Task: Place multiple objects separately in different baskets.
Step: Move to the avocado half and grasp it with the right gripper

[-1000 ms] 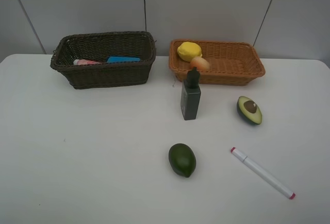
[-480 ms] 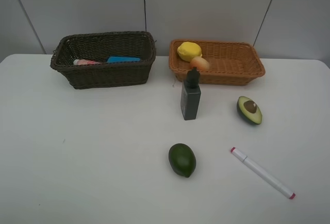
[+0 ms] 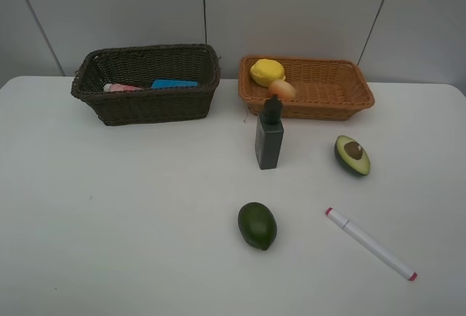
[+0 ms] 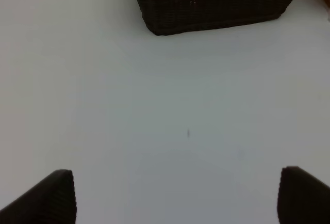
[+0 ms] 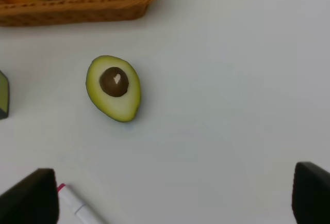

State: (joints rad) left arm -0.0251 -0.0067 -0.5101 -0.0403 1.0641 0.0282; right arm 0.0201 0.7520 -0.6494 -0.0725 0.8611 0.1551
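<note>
Left gripper (image 4: 175, 198) wide, empty, over table (image 4: 185, 105) short of dark basket (image 4: 216, 7). Right gripper (image 5: 170, 198) wide, empty, near halved avocado (image 5: 113, 87) and marker (image 5: 77, 204). Lemon (image 3: 267, 71) and peach (image 3: 282, 89) lie in tan basket (image 3: 328, 105).

A plain white table (image 3: 131, 221) under even light – behind it, a pale grey panelled wall (image 3: 291, 10) with dark seams.

One high camera, two wrist cameras.
The high view overlooks the bench (image 3: 145, 243); the close left wrist view shares the dark brown basket (image 4: 216, 10), the right wrist view the halved avocado (image 5: 113, 87).

Halved avocado (image 5: 113, 88) cut-face up, near tan basket (image 5: 77, 10).
</note>
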